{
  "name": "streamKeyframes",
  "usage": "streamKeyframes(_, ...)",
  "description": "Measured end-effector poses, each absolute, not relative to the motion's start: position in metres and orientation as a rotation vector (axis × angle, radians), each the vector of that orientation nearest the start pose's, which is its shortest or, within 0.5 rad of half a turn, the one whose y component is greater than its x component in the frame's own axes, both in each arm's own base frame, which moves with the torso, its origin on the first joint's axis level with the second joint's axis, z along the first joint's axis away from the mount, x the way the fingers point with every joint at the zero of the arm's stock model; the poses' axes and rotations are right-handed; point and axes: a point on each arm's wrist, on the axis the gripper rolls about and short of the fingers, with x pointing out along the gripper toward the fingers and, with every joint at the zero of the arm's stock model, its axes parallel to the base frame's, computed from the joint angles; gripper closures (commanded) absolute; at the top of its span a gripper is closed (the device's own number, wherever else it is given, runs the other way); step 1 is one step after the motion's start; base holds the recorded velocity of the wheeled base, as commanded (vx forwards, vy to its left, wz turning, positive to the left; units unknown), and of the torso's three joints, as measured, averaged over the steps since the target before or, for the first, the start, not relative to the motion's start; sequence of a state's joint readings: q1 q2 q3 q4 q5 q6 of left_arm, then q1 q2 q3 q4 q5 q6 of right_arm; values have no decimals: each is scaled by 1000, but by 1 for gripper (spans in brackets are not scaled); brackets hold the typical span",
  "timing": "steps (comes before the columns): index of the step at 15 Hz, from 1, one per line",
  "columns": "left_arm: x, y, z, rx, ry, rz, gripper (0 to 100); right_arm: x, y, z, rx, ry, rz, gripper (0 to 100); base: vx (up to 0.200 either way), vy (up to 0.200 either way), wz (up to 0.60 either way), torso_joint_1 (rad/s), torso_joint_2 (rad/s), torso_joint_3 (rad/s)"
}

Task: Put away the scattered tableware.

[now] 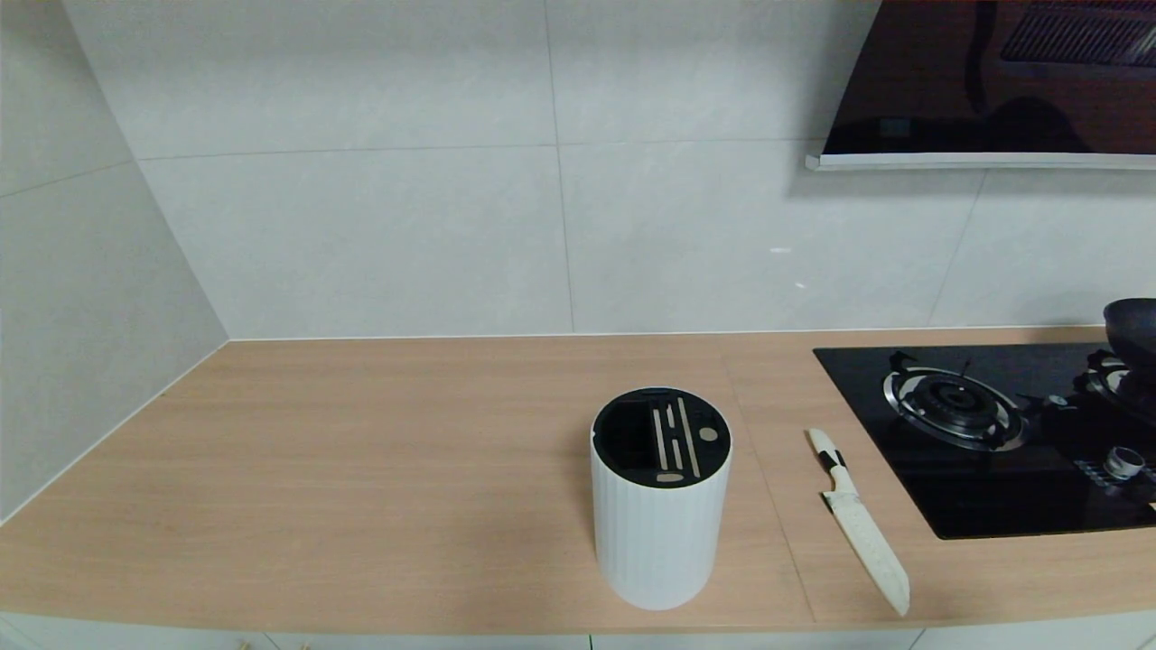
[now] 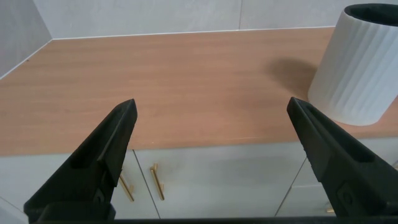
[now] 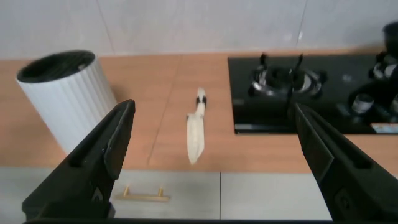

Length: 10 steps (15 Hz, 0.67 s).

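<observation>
1. Head view: a knife [image 1: 858, 524] is lying flat on the counter [image 1: 361, 451], between the slotted holder [image 1: 661, 496] and the stove [image 1: 984, 433].
2. Left wrist view: the left gripper [image 2: 214, 155] is hanging with jaws spread wide, grasping nothing. The holder is standing beyond one jaw, to its outer side.
3. Right wrist view: the right gripper [image 3: 211, 155] is hovering released and empty. The knife is lying ahead between the jaws, blade tip nearest. Judgement: closing across the handle, not the blade, is looking safer, leaving the blade free for a slot.
</observation>
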<state>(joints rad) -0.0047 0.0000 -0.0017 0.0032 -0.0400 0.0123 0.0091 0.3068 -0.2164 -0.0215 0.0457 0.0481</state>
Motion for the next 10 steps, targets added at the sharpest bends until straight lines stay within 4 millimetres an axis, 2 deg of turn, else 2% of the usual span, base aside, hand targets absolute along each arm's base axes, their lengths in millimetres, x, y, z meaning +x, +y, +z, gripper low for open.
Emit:
streamKeyframes(4,-23,-1,76,12,1,-45,0,45,4,161,45,246,96,0,0,0,0,0,0,0)
streamKeyframes(10,-23,-1,76,12,1,-45,0,125,21,158,22,420,179,0,0,0,0,0,0,0)
